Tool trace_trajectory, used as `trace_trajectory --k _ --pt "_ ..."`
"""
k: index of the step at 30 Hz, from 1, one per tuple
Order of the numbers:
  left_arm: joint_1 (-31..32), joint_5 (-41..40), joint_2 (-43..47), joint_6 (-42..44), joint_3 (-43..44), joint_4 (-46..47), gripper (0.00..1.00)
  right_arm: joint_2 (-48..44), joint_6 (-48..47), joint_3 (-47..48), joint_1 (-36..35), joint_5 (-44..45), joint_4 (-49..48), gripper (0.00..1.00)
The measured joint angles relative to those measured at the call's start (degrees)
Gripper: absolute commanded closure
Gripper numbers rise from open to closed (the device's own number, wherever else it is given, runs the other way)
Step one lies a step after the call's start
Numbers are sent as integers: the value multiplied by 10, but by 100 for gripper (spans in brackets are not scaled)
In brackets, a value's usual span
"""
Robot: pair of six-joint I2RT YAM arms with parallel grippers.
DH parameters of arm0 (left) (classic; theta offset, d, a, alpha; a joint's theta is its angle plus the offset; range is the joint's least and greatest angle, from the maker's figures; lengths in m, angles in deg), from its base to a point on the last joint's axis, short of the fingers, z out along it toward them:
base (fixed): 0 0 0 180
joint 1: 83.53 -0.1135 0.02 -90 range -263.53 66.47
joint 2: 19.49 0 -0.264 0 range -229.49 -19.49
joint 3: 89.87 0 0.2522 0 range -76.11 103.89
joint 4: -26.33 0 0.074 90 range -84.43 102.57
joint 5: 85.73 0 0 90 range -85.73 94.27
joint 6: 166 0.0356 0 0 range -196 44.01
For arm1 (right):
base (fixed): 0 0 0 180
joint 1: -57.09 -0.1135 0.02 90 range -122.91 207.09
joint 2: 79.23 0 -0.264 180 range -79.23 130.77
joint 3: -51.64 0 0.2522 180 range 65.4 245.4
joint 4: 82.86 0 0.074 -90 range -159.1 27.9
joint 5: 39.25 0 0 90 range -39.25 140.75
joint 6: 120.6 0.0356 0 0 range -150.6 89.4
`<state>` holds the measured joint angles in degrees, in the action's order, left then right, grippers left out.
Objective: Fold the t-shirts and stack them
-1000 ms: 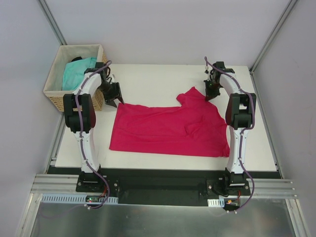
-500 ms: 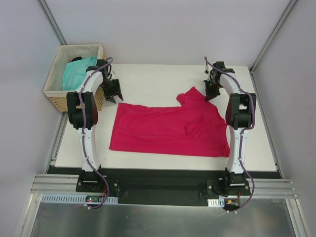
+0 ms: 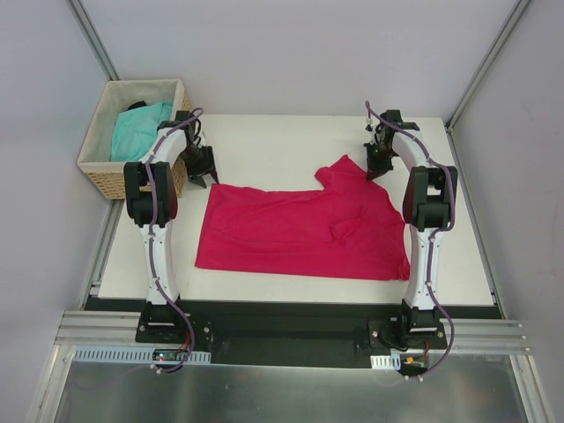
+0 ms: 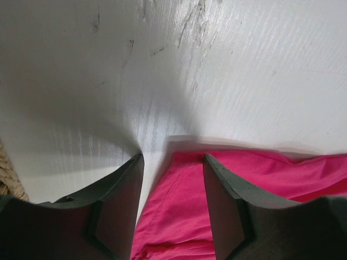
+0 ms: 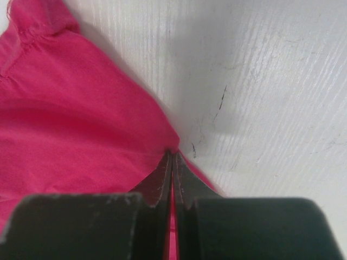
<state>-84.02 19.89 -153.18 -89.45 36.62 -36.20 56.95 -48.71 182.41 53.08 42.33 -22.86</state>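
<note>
With our right gripper (image 5: 172,154) clamped on the edge of the soft crimson-pink fabric t-shirt (image 3: 300,233), we should lower our left gripper (image 4: 173,158), jaws apart, squarely over the corner before closing.

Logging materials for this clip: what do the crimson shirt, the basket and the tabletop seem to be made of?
Seemingly: crimson shirt, soft matte knit fabric, wrinkled, stitched hem; basket, woven wicker; tabletop, white-painted board, grain streaks, scuffs.
</note>
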Motion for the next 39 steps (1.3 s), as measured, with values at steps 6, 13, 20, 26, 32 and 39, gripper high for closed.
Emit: trace_trajectory --k 6,13,20,26,32,39 --pt "0 2 -2 0 5 0 63 0 0 0 0 0 1 99" --pt "0 4 -2 1 5 0 75 0 0 0 0 0 1 99" --pt "0 13 -2 0 5 -1 66 0 0 1 0 0 6 99" --pt "0 25 -2 0 4 -2 65 0 0 1 0 0 7 99" --pt "0 34 -2 0 3 -2 68 0 0 1 0 0 7 99" --pt "0 37 -2 1 -8 -5 70 0 0 1 0 -1 7 99"
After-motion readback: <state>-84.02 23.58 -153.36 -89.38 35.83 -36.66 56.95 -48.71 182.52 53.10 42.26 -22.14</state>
